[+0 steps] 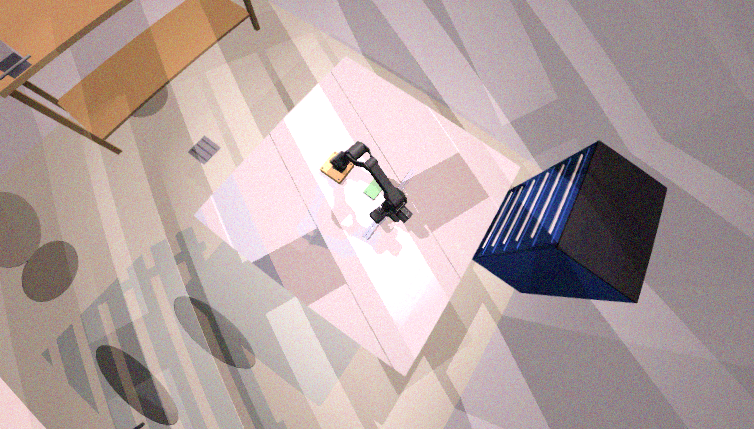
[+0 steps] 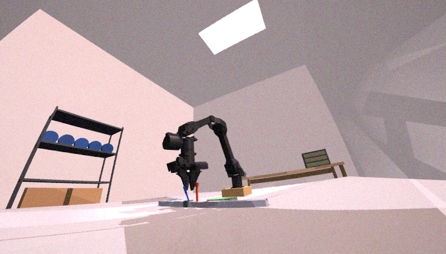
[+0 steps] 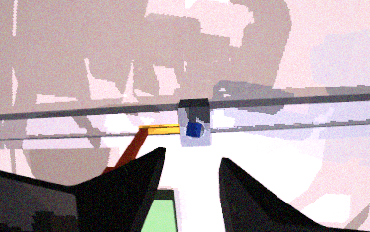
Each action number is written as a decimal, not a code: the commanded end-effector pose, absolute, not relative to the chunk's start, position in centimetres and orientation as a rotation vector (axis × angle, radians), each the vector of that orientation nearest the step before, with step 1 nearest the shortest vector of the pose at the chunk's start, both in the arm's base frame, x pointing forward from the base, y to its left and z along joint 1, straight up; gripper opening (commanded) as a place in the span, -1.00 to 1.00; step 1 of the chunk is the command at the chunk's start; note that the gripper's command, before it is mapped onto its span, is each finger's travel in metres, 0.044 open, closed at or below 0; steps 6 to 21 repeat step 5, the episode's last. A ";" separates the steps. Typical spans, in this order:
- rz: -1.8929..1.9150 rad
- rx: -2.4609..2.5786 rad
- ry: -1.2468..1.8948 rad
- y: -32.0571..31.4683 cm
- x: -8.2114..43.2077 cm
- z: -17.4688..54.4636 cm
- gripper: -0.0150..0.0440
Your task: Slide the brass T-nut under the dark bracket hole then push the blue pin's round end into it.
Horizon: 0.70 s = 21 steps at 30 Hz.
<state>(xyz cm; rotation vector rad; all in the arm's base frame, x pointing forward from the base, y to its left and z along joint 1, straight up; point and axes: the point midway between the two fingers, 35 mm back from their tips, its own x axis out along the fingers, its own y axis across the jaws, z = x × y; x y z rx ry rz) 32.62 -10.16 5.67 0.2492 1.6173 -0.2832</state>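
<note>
While the gripper [image 1: 392,214] [image 2: 190,188] [image 3: 193,154] hangs empty, fingers parted, the pin [image 2: 186,193] [image 3: 194,130] leans in the bracket [image 2: 186,203] [image 3: 204,141]; a gap separates them. Handle [image 2: 197,192] [image 3: 132,149] stands close by, nut [image 3: 162,129] at bracket's edge.

From here: pin [image 2: 186,193] [image 3: 194,130] blue, handle [image 2: 197,192] [image 3: 131,150] orange-red, nut [image 3: 163,129] brass-yellow, tray [image 1: 372,189] [image 2: 222,198] [image 3: 159,215] lt green. Arm [image 1: 382,176] [image 2: 226,145] all blk. Cabinet [image 1: 612,218] blk top, blue front w/ pale stripes. Far wall [image 2: 82,96] pinkish.
</note>
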 end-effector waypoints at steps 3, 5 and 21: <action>-0.284 0.248 1.608 -10.2 32.7 8.1 0.05; -0.284 0.248 1.608 -10.2 32.7 8.7 0.05; -0.284 0.248 1.608 -10.2 32.7 8.7 0.05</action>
